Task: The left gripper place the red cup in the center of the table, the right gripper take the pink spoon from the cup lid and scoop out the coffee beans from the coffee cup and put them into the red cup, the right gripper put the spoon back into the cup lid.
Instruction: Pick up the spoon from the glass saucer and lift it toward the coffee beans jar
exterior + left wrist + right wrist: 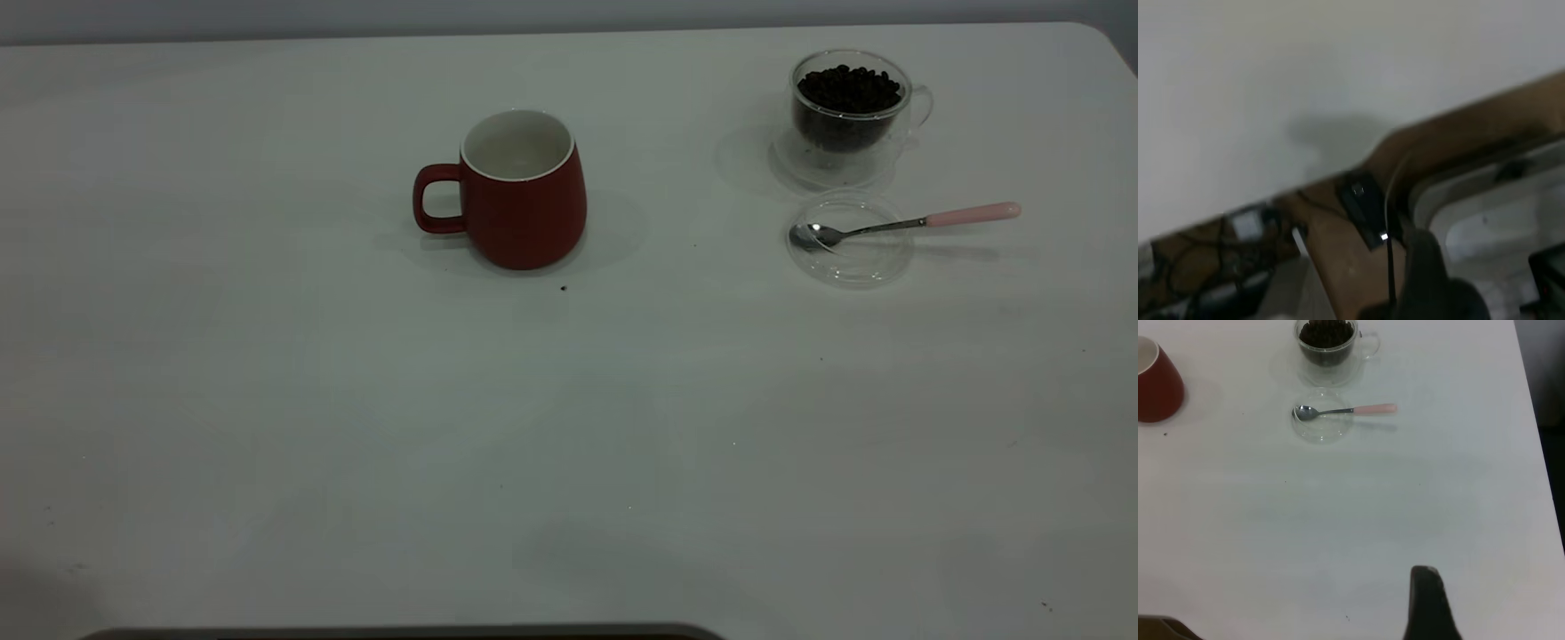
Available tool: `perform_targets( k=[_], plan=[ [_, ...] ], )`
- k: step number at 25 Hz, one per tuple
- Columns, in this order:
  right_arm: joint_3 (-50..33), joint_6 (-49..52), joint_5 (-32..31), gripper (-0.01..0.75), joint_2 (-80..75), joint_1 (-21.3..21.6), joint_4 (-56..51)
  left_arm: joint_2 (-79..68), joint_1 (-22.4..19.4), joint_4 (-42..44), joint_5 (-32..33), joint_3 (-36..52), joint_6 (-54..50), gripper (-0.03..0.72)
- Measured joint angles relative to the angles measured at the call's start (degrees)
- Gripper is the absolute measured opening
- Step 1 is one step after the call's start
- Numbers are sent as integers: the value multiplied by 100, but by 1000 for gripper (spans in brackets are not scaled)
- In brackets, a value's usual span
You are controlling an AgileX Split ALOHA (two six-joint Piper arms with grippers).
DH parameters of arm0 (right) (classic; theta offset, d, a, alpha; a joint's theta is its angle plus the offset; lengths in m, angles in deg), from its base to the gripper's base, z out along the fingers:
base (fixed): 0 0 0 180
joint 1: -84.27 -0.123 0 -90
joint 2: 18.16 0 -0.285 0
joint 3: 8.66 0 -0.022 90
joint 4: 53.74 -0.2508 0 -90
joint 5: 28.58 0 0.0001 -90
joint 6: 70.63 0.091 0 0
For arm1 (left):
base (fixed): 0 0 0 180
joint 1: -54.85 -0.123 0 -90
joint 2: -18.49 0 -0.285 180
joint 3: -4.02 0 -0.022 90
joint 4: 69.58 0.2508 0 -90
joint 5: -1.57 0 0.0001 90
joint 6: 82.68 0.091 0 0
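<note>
The wide white table fills the exterior view, and neither arm appears on it there. Standing upright near its middle is the glossy red ceramic cup with a white inside, its loop handle turned toward the left arm's side; the part of its interior that shows looks bare. A single dark speck lies on the table just in front of the cup.

Well apart from it, toward the right arm's side and near the far edge, stands the clear glass coffee cup, heaped with dark coffee beans and resting on a transparent saucer-like base. Just in front of it lies the round clear plastic cup lid, flat on the table. The pink-handled metal spoon rests across that lid, its steel bowl inside the lid and its pink handle sticking out over the rim toward the right arm's side.

The right wrist view looks down on the same group from a distance, with one dark fingertip of the right gripper showing over bare table, far from the spoon; I cannot tell whether its fingers are apart or together. The left wrist view shows only a dark, blurred part of the left gripper over the table's brown edge, and its fingers cannot be judged either.
</note>
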Motion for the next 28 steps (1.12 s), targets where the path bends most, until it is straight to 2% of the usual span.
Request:
perform_targets(
  k=[9,28],
  plan=[
    [0,0,0,535,0,0,0,1347,0,-5,-275,1121,-211,587],
    [0,0,0,535,0,0,0,4422,0,-5,-210,1161,-333,587]
  ],
)
